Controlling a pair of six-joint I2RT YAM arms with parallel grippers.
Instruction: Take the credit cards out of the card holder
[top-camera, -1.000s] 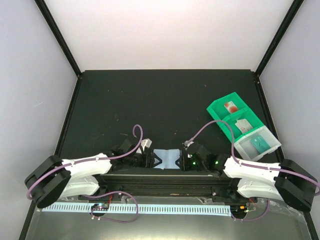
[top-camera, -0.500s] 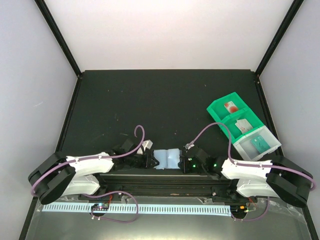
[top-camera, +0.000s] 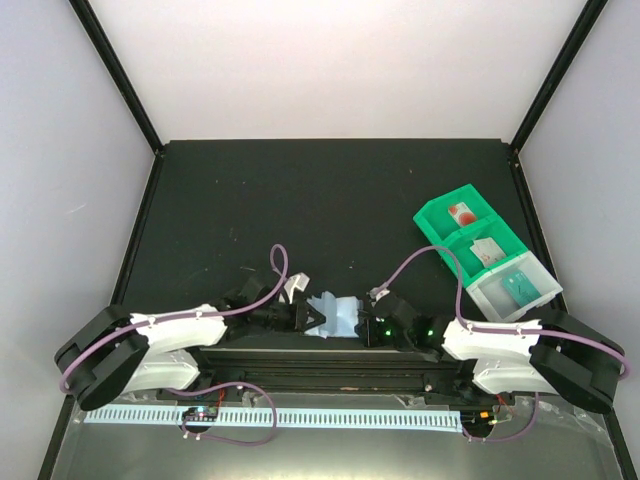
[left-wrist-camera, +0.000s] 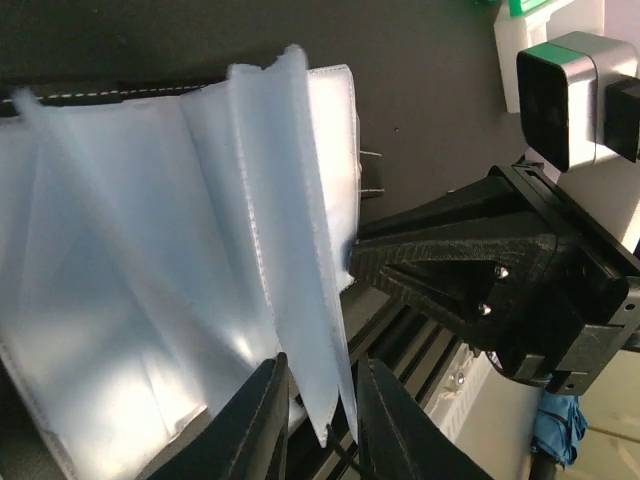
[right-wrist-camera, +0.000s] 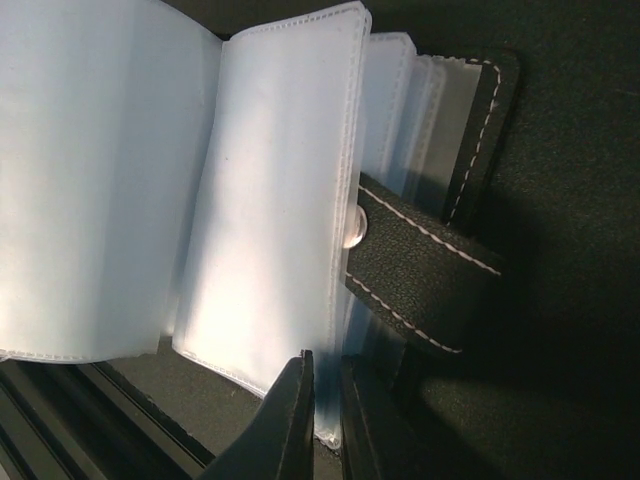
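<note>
Tabletop (top-camera: 300, 190): black, carrying everything.
Green compartment tray (top-camera: 432, 222): at the far right of the tabletop, set at a slant; its nearest compartment has clear walls.
Card holder (top-camera: 335, 315): lies open near the front edge, between the two tools, with its clear sleeves fanned upward.
Left tool (left-wrist-camera: 318, 420): part open around one clear sleeve leaf.
Right tool (right-wrist-camera: 325, 410): clenched on a sleeve's edge, just beside the snap tab.
Credit cards (top-camera: 520, 287): three in the tray, one per compartment, well apart from the card holder. Cannot tell whether any sleeve holds one.
Snap tab (right-wrist-camera: 425, 285): black with pale stitching, undone.
</note>
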